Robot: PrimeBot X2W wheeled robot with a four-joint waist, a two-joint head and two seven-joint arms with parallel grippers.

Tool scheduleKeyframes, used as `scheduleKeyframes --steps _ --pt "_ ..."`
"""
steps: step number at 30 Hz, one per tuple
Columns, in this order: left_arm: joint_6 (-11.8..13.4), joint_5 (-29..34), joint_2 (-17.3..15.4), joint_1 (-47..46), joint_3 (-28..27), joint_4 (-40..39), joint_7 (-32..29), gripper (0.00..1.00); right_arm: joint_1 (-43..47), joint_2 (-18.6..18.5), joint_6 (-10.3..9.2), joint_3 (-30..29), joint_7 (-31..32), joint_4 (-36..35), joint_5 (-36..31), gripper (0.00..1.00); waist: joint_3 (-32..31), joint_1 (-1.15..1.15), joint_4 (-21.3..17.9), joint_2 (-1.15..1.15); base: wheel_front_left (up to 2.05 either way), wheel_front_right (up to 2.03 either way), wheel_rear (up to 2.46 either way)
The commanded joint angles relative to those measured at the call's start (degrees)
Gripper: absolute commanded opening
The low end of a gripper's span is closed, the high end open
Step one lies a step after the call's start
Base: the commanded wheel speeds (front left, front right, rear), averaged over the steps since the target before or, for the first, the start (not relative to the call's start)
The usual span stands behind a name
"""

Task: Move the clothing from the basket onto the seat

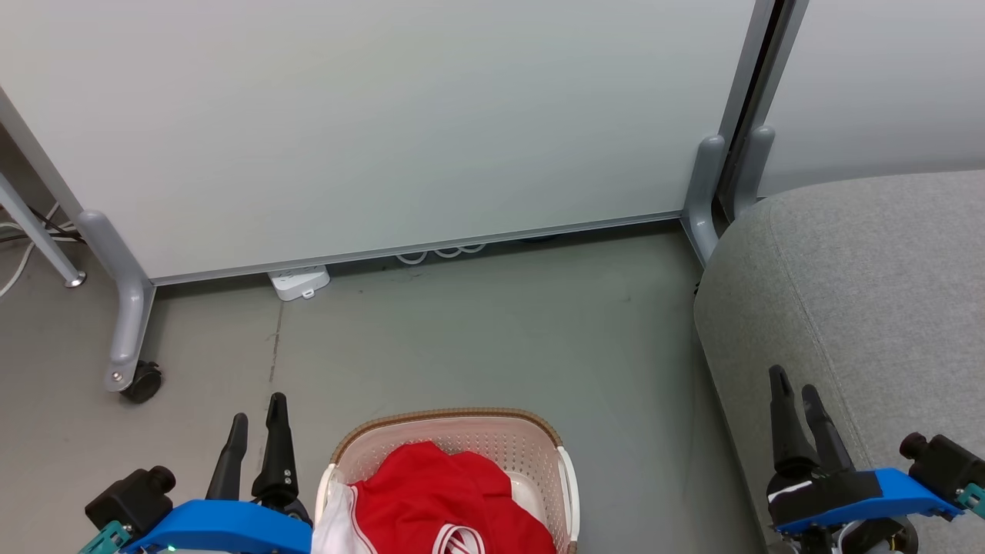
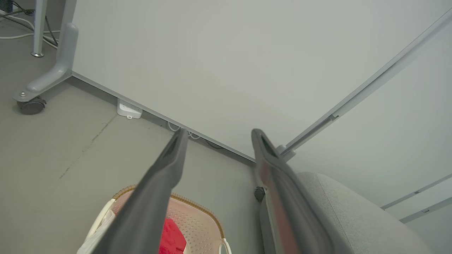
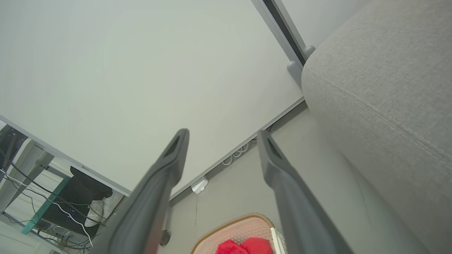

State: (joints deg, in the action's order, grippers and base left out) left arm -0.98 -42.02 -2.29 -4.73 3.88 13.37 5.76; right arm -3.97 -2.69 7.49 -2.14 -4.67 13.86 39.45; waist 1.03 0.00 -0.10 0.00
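Red clothing [image 1: 442,496] with white trim is piled in the cream basket [image 1: 539,450], which stands on the floor at the bottom centre of the head view. The grey seat [image 1: 869,285] fills the right side. My left gripper [image 1: 258,419] hovers open just left of the basket, nothing between its fingers. My right gripper [image 1: 796,385] hangs open above the seat's front left edge, empty. The left wrist view shows the basket [image 2: 197,218] and clothing [image 2: 173,238] below the open left gripper [image 2: 217,132]. In the right wrist view the clothing [image 3: 247,246] lies below the right gripper [image 3: 222,132], the seat [image 3: 381,88] at right.
Pale partition panels [image 1: 385,123] on grey feet stand behind, one with a caster [image 1: 142,381] at left. A white power strip [image 1: 300,281] and cables lie at the panel's base. Bare grey floor [image 1: 500,331] stretches between the panel, basket and seat.
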Motion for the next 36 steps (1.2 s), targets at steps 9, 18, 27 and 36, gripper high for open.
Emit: scheduleKeyframes --steps 9,18,27,36 --pt "0.8 6.27 -0.55 -1.77 1.1 -0.6 1.83 1.0 -1.23 -0.21 0.0 0.65 -1.51 -0.88 -6.88 1.0 0.05 0.0 -0.03 0.0 0.0 0.0 0.0" --pt "1.27 10.87 -0.57 -1.86 1.95 -0.81 3.23 1.0 -1.23 -0.23 0.0 1.08 -2.58 -1.09 -12.57 1.0 0.11 0.0 -0.05 0.0 0.0 0.0 0.0" --pt "1.77 14.95 -0.61 -1.86 2.95 -1.05 4.53 1.0 -1.18 -0.24 0.0 1.34 -3.63 -1.02 -17.54 1.0 0.03 0.0 -0.09 0.0 0.0 0.0 0.0" --pt "2.42 19.26 -0.65 -1.9 3.76 -1.27 5.65 1.0 -1.09 -0.25 0.0 1.59 -4.63 -1.15 -22.38 1.0 0.02 0.0 -0.05 0.0 0.0 0.0 0.0"
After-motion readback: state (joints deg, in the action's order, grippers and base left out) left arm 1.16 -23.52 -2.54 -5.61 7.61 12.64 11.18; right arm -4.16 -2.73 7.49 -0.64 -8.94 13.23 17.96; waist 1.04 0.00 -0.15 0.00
